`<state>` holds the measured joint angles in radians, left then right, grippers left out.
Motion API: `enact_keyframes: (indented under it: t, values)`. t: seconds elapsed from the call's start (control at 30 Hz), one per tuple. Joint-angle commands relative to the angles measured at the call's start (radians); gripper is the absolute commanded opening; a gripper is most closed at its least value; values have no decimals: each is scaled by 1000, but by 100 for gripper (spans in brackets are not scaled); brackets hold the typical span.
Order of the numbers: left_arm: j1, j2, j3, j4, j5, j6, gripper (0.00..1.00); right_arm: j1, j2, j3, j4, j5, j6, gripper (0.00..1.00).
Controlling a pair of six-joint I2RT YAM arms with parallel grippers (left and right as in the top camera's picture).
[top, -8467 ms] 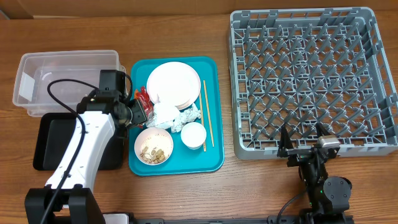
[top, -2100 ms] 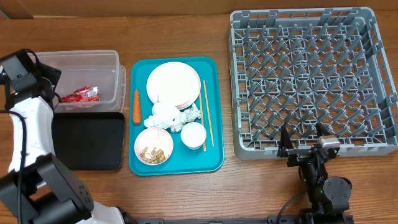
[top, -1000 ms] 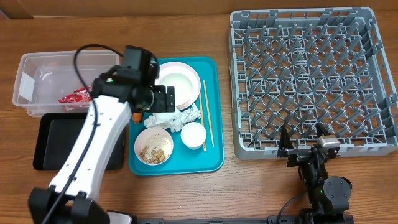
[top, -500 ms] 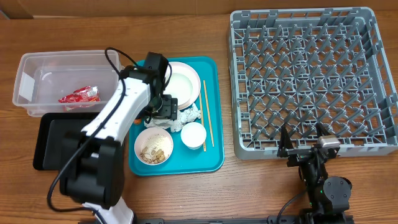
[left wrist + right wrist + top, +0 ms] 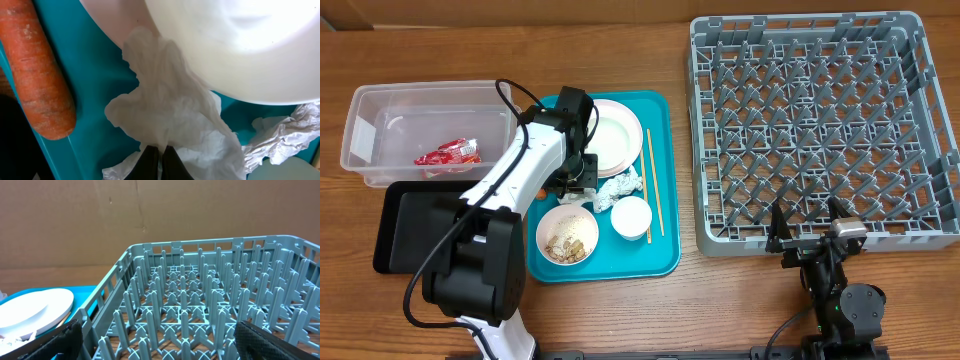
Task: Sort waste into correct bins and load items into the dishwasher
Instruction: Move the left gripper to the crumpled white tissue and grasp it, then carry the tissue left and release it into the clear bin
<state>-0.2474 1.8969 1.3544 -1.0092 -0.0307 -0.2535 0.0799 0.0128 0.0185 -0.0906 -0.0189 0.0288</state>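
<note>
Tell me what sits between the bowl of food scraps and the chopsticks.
The small white cup stands there, between the bowl of food scraps and the chopsticks, on the teal tray. The overhead view shows it.

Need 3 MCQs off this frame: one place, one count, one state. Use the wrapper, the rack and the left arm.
1. Where does the red snack wrapper lie?
A) black tray
B) clear tub
C) teal tray

2. How many dishes stand in the grey dish rack?
A) none
B) two
C) four

3. How do the left fingers stand?
A) open over the bowl
B) shut on the carrot
C) shut on the white tissue

Key:
1 B: the overhead view shows the wrapper inside the tub's walls.
2 A: only bare pegs and lattice show in the rack.
3 C: the left wrist view shows the tips together, pinching the tissue.
</note>
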Motion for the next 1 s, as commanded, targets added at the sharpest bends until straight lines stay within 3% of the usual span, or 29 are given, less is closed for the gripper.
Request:
enact_keyframes:
  t: [0.0,0.53,0.97]
  values:
    - [-1,5,7,-8,-3,6,4,-2,-10,-11,7,3,-2,100]
    - [63,-1,505,-346,-103,6,4,-2,-10,-11,7,3,-2,100]
    - [360,0,570,-197,-137,-96,4,-2,-10,-11,7,3,-2,100]
